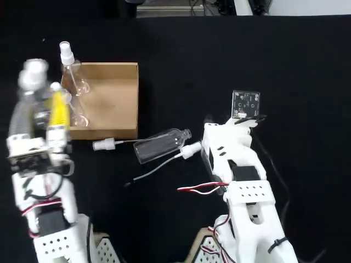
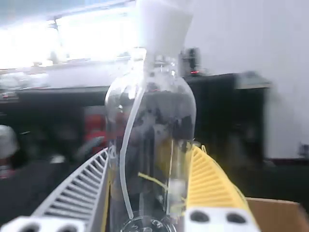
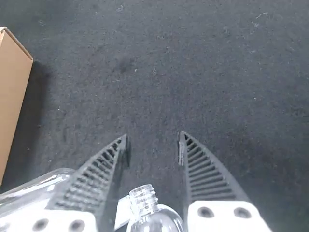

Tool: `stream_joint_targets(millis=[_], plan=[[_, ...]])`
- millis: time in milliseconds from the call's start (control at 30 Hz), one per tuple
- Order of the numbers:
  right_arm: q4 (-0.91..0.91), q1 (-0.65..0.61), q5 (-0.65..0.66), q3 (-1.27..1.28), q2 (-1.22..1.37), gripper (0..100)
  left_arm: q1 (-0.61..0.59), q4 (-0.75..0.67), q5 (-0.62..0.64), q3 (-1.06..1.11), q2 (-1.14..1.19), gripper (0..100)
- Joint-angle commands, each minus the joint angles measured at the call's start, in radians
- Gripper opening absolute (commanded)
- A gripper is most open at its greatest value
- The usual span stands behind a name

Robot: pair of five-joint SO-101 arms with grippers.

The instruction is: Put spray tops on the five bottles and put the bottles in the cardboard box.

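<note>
Since its spray top is on, the capped bottle (image 2: 154, 111) looks ready for boxing. It stands upright, long axis vertical, clamped between the fingers of the left tool (image 2: 150, 154) beside the left wall of the cardboard box (image 1: 118, 71). The box opening therefore lies just to that tool's right, and this arm is much the nearer. Farther out, an open bottle (image 1: 162, 145) and a loose spray top (image 1: 104, 144) lie on the desk (image 1: 274, 55). The right tool (image 3: 152, 140) is spread and grasps nothing, with a bare threaded neck (image 3: 142, 195) between its fingers.
</note>
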Motion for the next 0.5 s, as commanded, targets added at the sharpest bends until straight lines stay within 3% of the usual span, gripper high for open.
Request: stream_joint_targets(millis=[0, 100, 167, 300, 467], plan=[[-0.026, 0.011, 0.009, -0.007, -0.015, 14.1, -0.283, -0.133, -0.014, 0.035, -0.017, 3], [-0.026, 0.011, 0.009, -0.007, -0.015, 14.1, -0.403, -0.356, -0.008, 0.165, 0.0, 3], [-0.026, 0.011, 0.009, -0.005, -0.015, 14.1, -0.447, -0.347, -0.006, 0.15, 0.032, 3], [-0.026, 0.011, 0.009, -0.005, -0.015, 14.1, -0.464, -0.422, -0.006, 0.163, 0.146, 3], [-0.023, 0.011, 0.009, -0.005, -0.015, 14.1, -0.464, -0.671, -0.006, 0.139, 0.362, 3]])
